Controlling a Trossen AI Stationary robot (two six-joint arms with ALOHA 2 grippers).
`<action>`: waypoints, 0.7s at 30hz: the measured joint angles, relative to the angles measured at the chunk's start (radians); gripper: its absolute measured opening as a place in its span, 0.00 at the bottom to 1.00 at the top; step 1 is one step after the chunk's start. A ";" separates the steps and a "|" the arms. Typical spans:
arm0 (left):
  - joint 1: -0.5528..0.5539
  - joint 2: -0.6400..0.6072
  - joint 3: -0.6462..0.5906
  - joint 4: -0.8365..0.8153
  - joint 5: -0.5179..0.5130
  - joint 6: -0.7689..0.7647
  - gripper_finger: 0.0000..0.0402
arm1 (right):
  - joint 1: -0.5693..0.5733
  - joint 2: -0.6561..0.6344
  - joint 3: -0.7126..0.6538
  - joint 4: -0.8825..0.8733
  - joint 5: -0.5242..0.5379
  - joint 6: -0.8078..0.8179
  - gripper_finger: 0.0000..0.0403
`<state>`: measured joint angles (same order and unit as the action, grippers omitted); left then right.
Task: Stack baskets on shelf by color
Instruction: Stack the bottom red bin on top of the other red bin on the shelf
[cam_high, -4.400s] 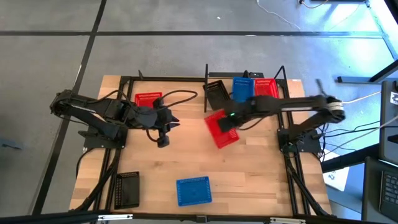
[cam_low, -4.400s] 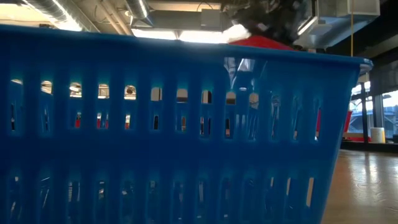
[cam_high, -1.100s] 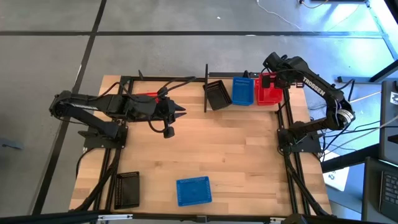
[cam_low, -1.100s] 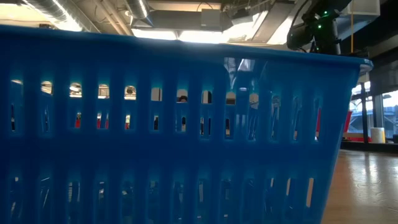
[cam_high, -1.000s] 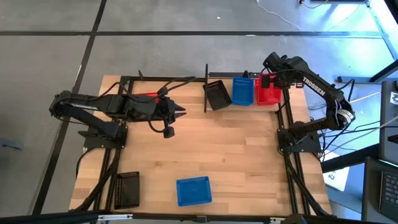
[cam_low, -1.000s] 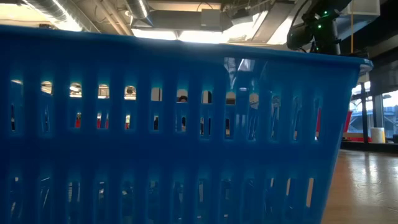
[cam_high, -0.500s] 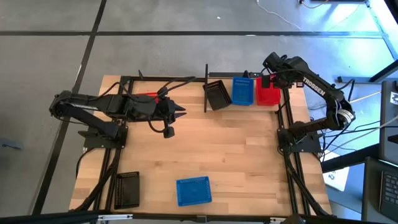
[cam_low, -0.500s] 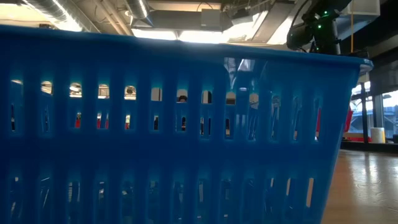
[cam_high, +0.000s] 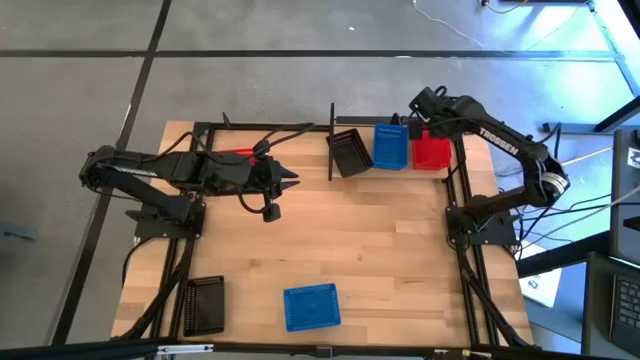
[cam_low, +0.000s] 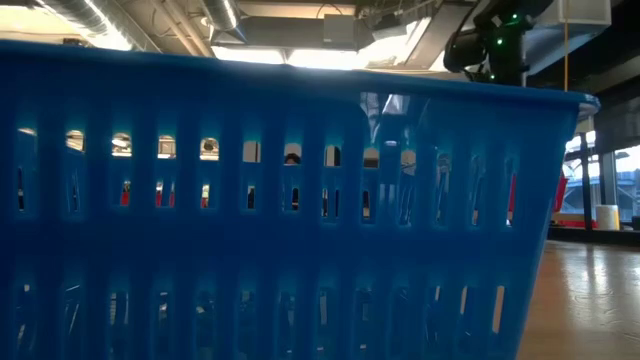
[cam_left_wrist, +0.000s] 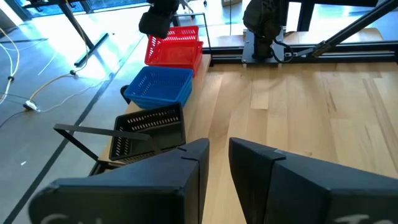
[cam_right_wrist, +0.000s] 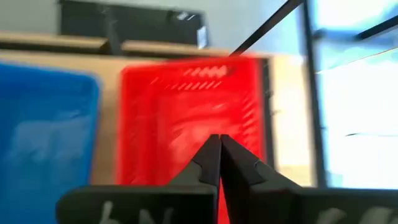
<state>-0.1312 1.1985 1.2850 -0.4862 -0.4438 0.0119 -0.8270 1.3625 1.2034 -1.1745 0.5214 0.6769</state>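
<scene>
At the table's far right the shelf (cam_high: 452, 128) holds a black basket (cam_high: 345, 152), a blue basket (cam_high: 391, 146) and red baskets (cam_high: 432, 153), which show as two nested in the left wrist view (cam_left_wrist: 174, 46). My right gripper (cam_right_wrist: 219, 142) is shut just above the red baskets (cam_right_wrist: 186, 118), near their far edge (cam_high: 420, 115). My left gripper (cam_left_wrist: 217, 149) hangs over the table's middle left (cam_high: 290, 180), narrowly open with nothing between its fingers. Another red basket (cam_high: 238, 155) lies mostly hidden under the left arm.
A blue basket (cam_high: 311, 306) sits by the near edge, and its wall (cam_low: 280, 220) fills the low view. A black basket (cam_high: 205, 304) lies at the near left. Bare wood (cam_high: 370, 240) lies between the arms. Upright black posts (cam_high: 331, 140) stand around the shelf.
My right gripper has gone a good way toward the table's right and far side, to above the shelf, and has turned. The red baskets have stayed on the shelf.
</scene>
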 joint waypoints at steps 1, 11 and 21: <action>0.000 0.000 0.000 0.000 0.000 0.000 0.14 | 0.000 0.006 0.000 0.002 0.028 -0.001 0.01; -0.001 0.000 0.000 0.000 0.000 -0.005 0.14 | 0.000 0.092 0.000 0.001 0.153 0.003 0.00; -0.001 0.000 0.000 0.000 0.000 -0.010 0.14 | -0.003 0.124 0.000 -0.066 0.219 0.021 0.00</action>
<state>-0.1318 1.1986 1.2850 -0.4858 -0.4435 0.0017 -0.8302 1.4868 1.2037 -1.2405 0.7403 0.6983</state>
